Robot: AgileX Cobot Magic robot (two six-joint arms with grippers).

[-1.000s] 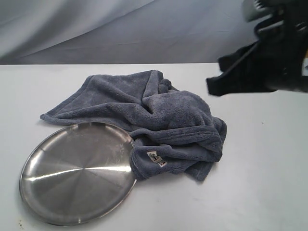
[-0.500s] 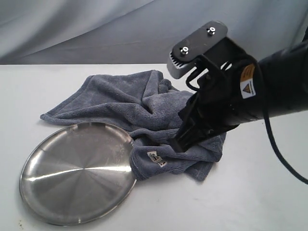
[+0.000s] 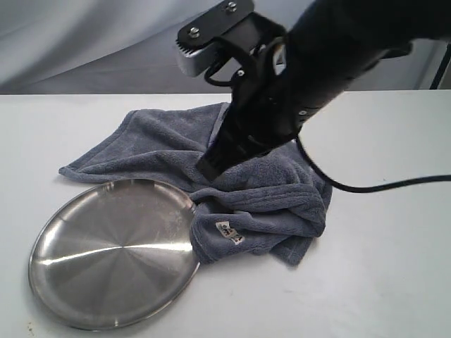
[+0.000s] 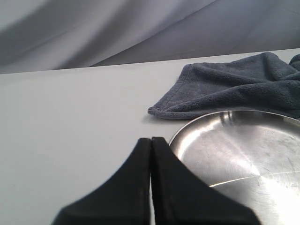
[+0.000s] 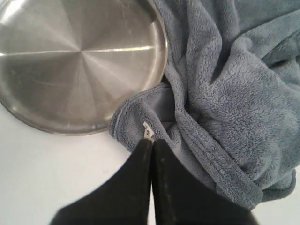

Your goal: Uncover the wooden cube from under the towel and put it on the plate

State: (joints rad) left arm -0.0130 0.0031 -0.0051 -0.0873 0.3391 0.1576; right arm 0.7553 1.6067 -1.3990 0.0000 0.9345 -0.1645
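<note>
The blue-grey towel (image 3: pixel 275 193) lies bunched on the white table, its hem overlapping the rim of the steel plate (image 3: pixel 106 260). The wooden cube is hidden. My right gripper (image 3: pixel 208 166) hangs over the towel's middle, shut and empty. From the right wrist, its tips (image 5: pixel 152 140) sit just short of the towel's (image 5: pixel 229 93) white tag (image 5: pixel 148 131), beside the plate (image 5: pixel 79 61). My left gripper (image 4: pixel 151 139) is shut, low over the table next to the plate (image 4: pixel 234 154), with the towel (image 4: pixel 234 86) beyond it. It does not show in the exterior view.
A grey cloth backdrop (image 3: pixel 106 42) hangs behind the white table (image 3: pixel 394 267). A black cable (image 3: pixel 380 184) trails from the right arm over the table's right side.
The right arm has swung in from the right edge and now reaches over the towel, its shut tips moving left across the cloth. Towel and plate have not moved.
</note>
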